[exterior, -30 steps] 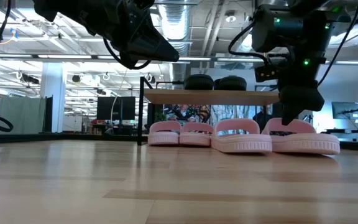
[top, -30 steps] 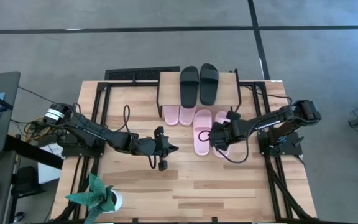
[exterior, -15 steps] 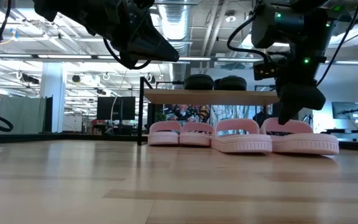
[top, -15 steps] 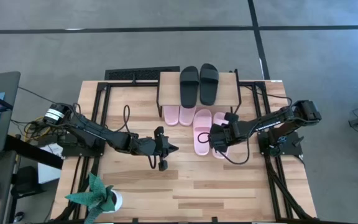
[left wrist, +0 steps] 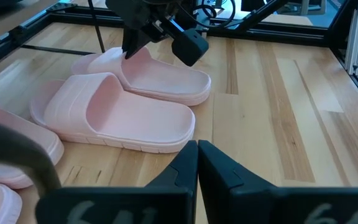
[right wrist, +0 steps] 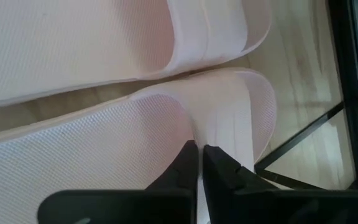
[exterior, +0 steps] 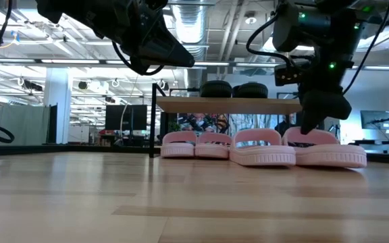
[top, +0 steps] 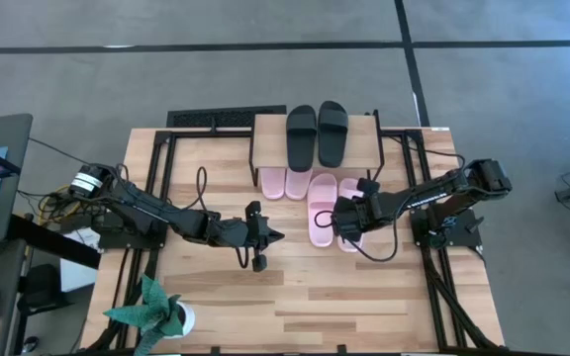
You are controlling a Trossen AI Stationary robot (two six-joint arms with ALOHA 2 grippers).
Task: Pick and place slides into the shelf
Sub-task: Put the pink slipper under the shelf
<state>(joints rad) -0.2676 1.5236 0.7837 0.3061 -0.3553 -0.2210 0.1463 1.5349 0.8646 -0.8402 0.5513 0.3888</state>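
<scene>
Two black slides (top: 317,134) lie on the shelf's wooden top (top: 365,138). Two pink slides (top: 284,183) sit under it. Another pink slide (top: 321,210) rests sole-down on the table just in front of the shelf. Beside it, toward the table's right, lies the last pink slide (exterior: 324,152), which my right gripper (top: 345,219) grips at the strap. My left gripper (top: 265,235) hangs shut above the table's middle, left of the slides, touching nothing. My right gripper pinches the front edge of the strap (right wrist: 199,127) of the rightmost pink slide. One finger (right wrist: 185,158) is on the footbed side under the strap, the other (right wrist: 219,163) on the strap's outside. It comes from above, slanting from the table's right. The slide's sole rests flat on the table.
A small potted plant (top: 157,312) stands at the near left corner. Black frame rails (top: 163,168) run along the table's left and right sides. Bare wooden tabletop (top: 344,297) stretches in front of the slides toward the near edge.
My right gripper has edged a little toward the table's left while staying on the strap, and the held pink slide has shifted slightly with it along the table. My left arm has kept still.
</scene>
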